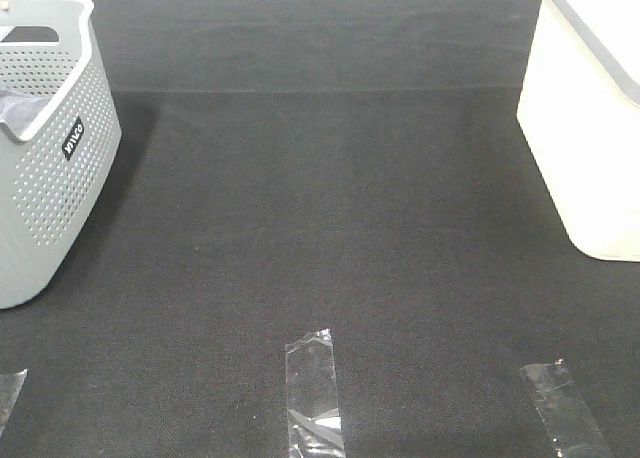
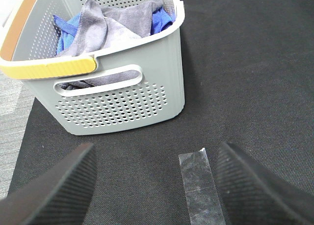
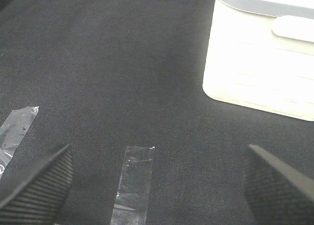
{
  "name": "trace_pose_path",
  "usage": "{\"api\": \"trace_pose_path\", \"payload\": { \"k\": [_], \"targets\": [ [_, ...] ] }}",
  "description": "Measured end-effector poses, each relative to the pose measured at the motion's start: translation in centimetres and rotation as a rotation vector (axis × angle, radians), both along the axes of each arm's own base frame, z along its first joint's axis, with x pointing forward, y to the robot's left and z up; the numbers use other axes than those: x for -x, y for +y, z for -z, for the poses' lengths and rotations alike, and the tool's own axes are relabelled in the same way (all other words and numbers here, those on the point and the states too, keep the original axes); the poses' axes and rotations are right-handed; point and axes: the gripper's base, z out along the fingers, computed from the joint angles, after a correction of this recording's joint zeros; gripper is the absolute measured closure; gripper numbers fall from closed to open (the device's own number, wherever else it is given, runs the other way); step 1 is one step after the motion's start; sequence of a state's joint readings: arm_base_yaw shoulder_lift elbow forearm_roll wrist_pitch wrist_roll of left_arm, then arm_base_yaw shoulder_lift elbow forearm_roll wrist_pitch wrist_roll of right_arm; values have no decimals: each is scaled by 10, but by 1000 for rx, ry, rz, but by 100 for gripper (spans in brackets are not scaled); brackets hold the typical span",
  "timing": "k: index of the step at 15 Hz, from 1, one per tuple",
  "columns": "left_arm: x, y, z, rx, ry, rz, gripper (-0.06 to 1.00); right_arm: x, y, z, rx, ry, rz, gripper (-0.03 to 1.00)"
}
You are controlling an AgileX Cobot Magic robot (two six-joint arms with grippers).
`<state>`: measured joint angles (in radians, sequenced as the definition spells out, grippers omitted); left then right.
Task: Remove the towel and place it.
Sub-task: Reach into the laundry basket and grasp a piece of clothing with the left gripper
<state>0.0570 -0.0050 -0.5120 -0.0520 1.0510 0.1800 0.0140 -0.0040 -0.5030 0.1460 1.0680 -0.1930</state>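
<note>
2 empty, open grippers: left gripper (image 2: pixel 156 154) near the basket (image 2: pixel 122 107), right gripper (image 3: pixel 158 154) over the mat (image 3: pixel 122 63). Towel (image 2: pixel 115 31) lies crumpled inside the basket, probably soft, light and floppy; pinch its raised peak.

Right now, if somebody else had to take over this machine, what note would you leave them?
Left gripper: open, empty, above the mat in front of the grey basket.
Right gripper: open, empty, above the mat near the white bin.
Towel: bunched in the basket with a blue cloth.
Done: nothing yet; towel not gripped.
Left: lift the towel out, probably leaving the blue cloth behind, and set it down; the spot is not marked.
</note>
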Motion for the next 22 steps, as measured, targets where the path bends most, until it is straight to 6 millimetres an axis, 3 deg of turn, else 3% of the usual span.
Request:
{"api": "trace_pose_path", "payload": {
  "k": [22],
  "targets": [
    [0,0,0,0,0,0,28,0,0,0,0,0,0,10]
  ]
}}
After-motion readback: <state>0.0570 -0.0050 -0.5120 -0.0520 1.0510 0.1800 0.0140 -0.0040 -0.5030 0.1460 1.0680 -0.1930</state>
